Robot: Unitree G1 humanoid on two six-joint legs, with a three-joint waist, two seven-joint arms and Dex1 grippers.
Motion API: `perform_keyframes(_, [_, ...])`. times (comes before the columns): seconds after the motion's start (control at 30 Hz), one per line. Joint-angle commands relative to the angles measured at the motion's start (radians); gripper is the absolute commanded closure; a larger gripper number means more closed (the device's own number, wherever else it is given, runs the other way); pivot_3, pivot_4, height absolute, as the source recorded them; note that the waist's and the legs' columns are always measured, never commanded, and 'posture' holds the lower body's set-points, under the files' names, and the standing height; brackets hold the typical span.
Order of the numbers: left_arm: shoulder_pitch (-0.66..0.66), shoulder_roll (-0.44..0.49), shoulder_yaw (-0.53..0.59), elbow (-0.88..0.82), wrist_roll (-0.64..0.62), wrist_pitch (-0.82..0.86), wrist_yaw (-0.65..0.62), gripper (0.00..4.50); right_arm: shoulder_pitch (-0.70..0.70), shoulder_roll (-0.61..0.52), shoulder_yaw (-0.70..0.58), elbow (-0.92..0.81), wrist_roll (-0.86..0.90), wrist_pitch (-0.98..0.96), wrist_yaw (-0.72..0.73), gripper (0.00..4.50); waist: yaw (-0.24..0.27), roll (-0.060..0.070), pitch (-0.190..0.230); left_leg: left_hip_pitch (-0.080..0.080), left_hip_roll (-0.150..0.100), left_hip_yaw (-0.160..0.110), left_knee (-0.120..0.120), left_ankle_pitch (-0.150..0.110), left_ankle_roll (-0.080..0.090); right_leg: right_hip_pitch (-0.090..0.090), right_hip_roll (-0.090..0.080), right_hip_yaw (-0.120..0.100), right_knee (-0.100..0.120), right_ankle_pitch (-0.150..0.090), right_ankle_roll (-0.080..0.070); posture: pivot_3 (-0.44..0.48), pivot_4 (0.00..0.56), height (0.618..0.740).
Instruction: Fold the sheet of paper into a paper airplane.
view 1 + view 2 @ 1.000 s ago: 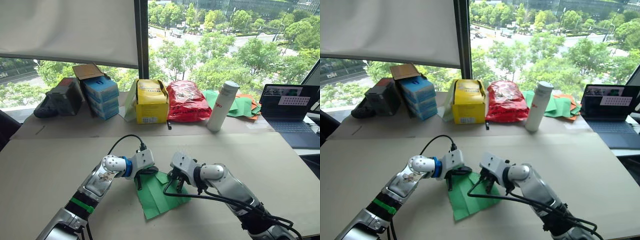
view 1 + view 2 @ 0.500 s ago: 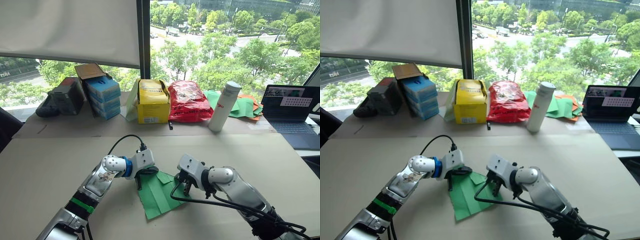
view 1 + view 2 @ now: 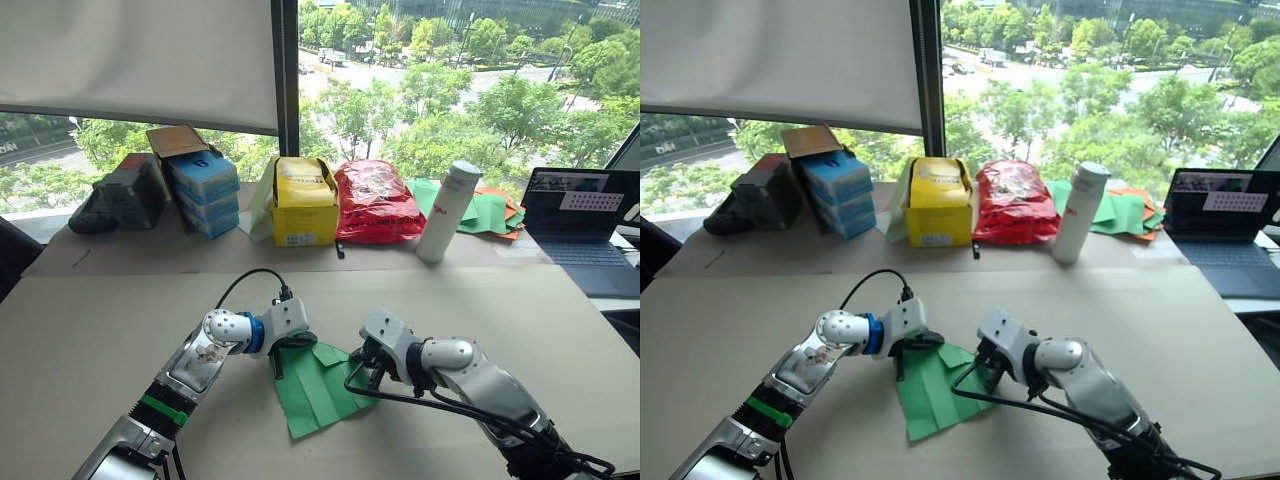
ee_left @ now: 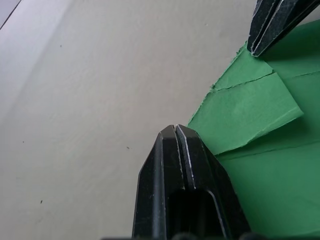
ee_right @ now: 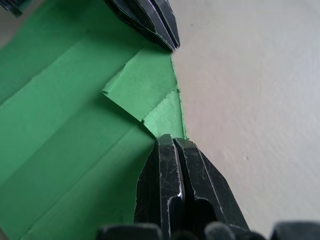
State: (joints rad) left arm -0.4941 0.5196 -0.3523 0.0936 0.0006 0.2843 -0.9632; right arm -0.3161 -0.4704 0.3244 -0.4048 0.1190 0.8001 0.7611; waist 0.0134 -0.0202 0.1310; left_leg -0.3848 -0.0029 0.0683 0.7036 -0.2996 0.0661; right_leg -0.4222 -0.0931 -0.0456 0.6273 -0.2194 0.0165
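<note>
The green sheet of paper point(image 3: 315, 392) lies flat on the table between my two arms, creased lengthwise. A small corner flap point(image 3: 327, 353) is folded over at its far edge. My left gripper point(image 3: 278, 368) is shut, its tip resting at the sheet's far-left edge point(image 4: 250, 110). My right gripper point(image 3: 372, 378) is shut too, with its tip down on the sheet's right edge beside the flap point(image 5: 145, 87). Each wrist view shows its own shut fingers point(image 4: 175, 129) point(image 5: 172, 141) and the other gripper's tip across the flap.
Along the back of the table stand blue boxes point(image 3: 203, 192), a yellow box point(image 3: 303, 202), a red bag point(image 3: 373, 202) and a white bottle point(image 3: 446, 212). A pile of green and orange sheets point(image 3: 488, 213) and a laptop point(image 3: 582, 228) are at the back right.
My right gripper has slid right, from over the sheet to its right edge, uncovering the folded corner flap. The left arm has not moved.
</note>
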Motion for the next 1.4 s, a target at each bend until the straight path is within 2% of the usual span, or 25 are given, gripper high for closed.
perform_keyframes(0.03, [0.011, -0.002, -0.003, 0.019, 0.012, 0.008, 0.003, 4.50, -0.011, 0.020, -0.072, -0.050, 0.061, -0.098, 0.007, 4.46, -0.002, 0.001, 0.001, 0.000, 0.000, 0.000, 0.000, 0.000, 0.000, 0.000, 0.000, 0.000, 0.000, 0.000, 0.000, 0.000, 0.150, 0.740])
perform_keyframes(0.2, [0.021, -0.014, 0.106, -0.056, -0.085, 0.089, 0.027, 4.50, -0.024, 0.020, -0.056, -0.009, 0.065, -0.129, -0.001, 4.46, -0.003, 0.000, 0.002, -0.001, 0.000, 0.000, 0.000, 0.000, 0.000, -0.001, 0.000, 0.000, 0.000, 0.000, 0.000, 0.000, 0.150, 0.740])
perform_keyframes(0.33, [0.052, -0.025, 0.255, -0.180, -0.229, 0.241, 0.065, 4.50, -0.023, 0.017, -0.018, 0.021, 0.039, -0.161, -0.011, 4.46, -0.008, -0.001, 0.004, -0.003, 0.000, 0.000, 0.000, 0.001, -0.001, -0.004, 0.001, 0.000, 0.001, 0.000, 0.000, 0.000, 0.150, 0.740])
perform_keyframes(0.47, [0.164, 0.009, 0.409, -0.304, -0.353, 0.404, 0.107, 4.50, -0.040, 0.029, 0.015, 0.058, 0.016, -0.192, -0.025, 4.46, -0.018, -0.001, 0.005, -0.003, 0.000, 0.000, 0.000, 0.001, -0.002, -0.003, 0.001, 0.000, 0.000, 0.000, 0.000, 0.000, 0.150, 0.740])
perform_keyframes(0.57, [0.251, 0.004, 0.523, -0.389, -0.483, 0.533, 0.135, 3.73, -0.045, 0.038, 0.013, 0.058, 0.028, -0.204, -0.019, 4.50, -0.023, -0.001, 0.005, -0.003, 0.000, 0.000, 0.000, 0.004, -0.007, -0.003, 0.000, 0.002, 0.000, 0.000, 0.000, 0.000, 0.150, 0.740])
perform_keyframes(0.63, [0.299, 0.003, 0.571, -0.420, -0.534, 0.586, 0.161, 3.01, -0.045, 0.036, 0.013, 0.059, 0.030, -0.214, -0.012, 4.50, -0.023, -0.002, 0.006, -0.003, 0.001, -0.001, 0.000, 0.004, -0.007, -0.003, 0.000, 0.003, 0.000, 0.000, 0.000, 0.000, 0.150, 0.740])
perform_keyframes(0.8, [0.400, 0.003, 0.621, -0.476, -0.643, 0.686, 0.189, 1.30, -0.049, 0.025, 0.033, 0.097, 0.015, -0.241, 0.011, 4.50, -0.015, -0.002, 0.006, -0.002, 0.000, -0.002, 0.000, 0.004, -0.007, -0.002, -0.002, 0.003, 0.000, 0.000, 0.000, 0.000, 0.150, 0.740])
perform_keyframes(0.9, [0.456, -0.009, 0.607, -0.501, -0.679, 0.717, 0.216, 0.31, -0.059, 0.017, 0.071, 0.157, -0.033, -0.242, 0.001, 4.50, -0.016, -0.002, 0.006, -0.002, 0.000, -0.002, 0.000, 0.004, -0.008, -0.002, -0.003, 0.004, 0.000, 0.000, 0.000, 0.000, 0.150, 0.740])
perform_keyframes(1.03, [0.504, 0.001, 0.558, -0.479, -0.642, 0.687, 0.245, 0.31, -0.063, 0.024, 0.090, 0.197, -0.063, -0.260, -0.007, 4.50, -0.017, -0.002, 0.006, -0.001, 0.000, -0.002, -0.002, 0.006, -0.011, -0.002, -0.006, 0.004, 0.000, 0.000, -0.001, 0.000, 0.150, 0.740])
perform_keyframes(1.3, [0.498, -0.040, 0.532, -0.494, -0.686, 0.680, 0.294, 0.31, -0.056, 0.033, 0.099, 0.192, -0.075, -0.252, -0.003, 4.50, -0.014, -0.002, 0.006, 0.003, 0.000, -0.002, -0.006, 0.004, -0.008, -0.001, -0.011, 0.004, 0.000, 0.000, -0.003, 0.000, 0.150, 0.740])
perform_keyframes(1.4, [0.489, -0.046, 0.519, -0.492, -0.688, 0.672, 0.301, 1.12, -0.057, 0.034, 0.099, 0.190, -0.076, -0.246, -0.005, 4.50, -0.014, -0.002, 0.006, 0.003, -0.001, -0.002, -0.006, 0.004, -0.008, -0.001, -0.012, 0.003, -0.001, 0.000, -0.003, 0.000, 0.150, 0.740])
